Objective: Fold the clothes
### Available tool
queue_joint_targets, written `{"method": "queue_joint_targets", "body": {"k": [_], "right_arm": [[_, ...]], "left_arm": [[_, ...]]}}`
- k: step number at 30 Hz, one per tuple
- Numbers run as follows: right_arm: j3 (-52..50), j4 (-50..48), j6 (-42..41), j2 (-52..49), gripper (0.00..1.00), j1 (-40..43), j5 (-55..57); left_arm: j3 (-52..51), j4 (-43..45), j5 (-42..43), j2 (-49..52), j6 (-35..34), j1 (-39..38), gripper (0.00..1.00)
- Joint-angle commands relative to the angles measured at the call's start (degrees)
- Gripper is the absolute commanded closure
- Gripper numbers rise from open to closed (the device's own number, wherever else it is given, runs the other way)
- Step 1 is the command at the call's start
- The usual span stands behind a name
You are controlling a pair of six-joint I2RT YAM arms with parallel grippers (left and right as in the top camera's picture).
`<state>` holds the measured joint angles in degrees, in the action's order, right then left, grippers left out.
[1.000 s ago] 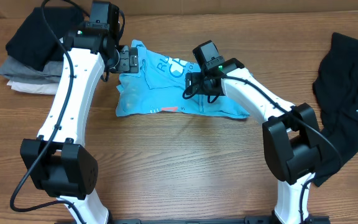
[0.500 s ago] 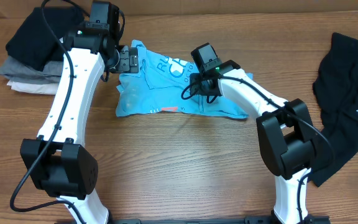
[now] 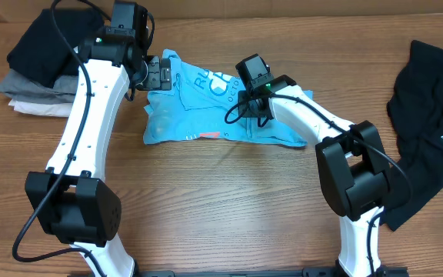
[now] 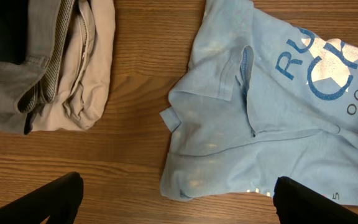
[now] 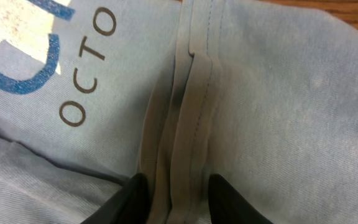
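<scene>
Bright even light, faint shadows, pale glare patches on T-shirt (image 4: 210, 112)

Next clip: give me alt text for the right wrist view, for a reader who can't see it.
Close-up of a light blue T-shirt with the right claw at the bottom edge, its two black fingertips straddling a raised, seamed fold that runs up the middle. Dark OCTO lettering sits to the left, and a sliver of wooden table shows at top right.
</scene>
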<state>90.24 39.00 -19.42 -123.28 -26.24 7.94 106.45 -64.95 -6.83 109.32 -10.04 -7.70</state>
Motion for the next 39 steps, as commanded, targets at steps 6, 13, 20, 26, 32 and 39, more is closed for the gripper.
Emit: {"method": "queue_joint_targets", "body": {"k": [6,13,20,26,32,39], "right_arm": [[1.22,1.16,1.88,-1.25,0.51,0.22,-1.18],[1.22,0.13,1.86,-1.27,0.47,0.22,-1.57],[1.22,0.57,1.79,-2.32,0.67,0.35,-1.14],[2.56,2.14,1.62,-2.29,0.82,0.61,1.05],[9.92,9.75,1.64,-2.14,0.84,0.92,1.03],[21.33,18.86,1.73,-2.14,0.84,0.85,-3.02]], "left_arm": [[0.9,0.94,0.48,-0.63,1.29,0.63,0.0],[0.9,0.94,0.48,-0.63,1.29,0.63,0.0],[0.9,0.9,0.46,-0.61,1.29,0.63,0.0],[0.9,0.9,0.46,-0.63,1.31,0.63,0.0],[0.9,0.92,0.46,-0.63,1.31,0.63,0.0],[0.9,0.92,0.44,-0.63,1.31,0.63,0.0]]}}
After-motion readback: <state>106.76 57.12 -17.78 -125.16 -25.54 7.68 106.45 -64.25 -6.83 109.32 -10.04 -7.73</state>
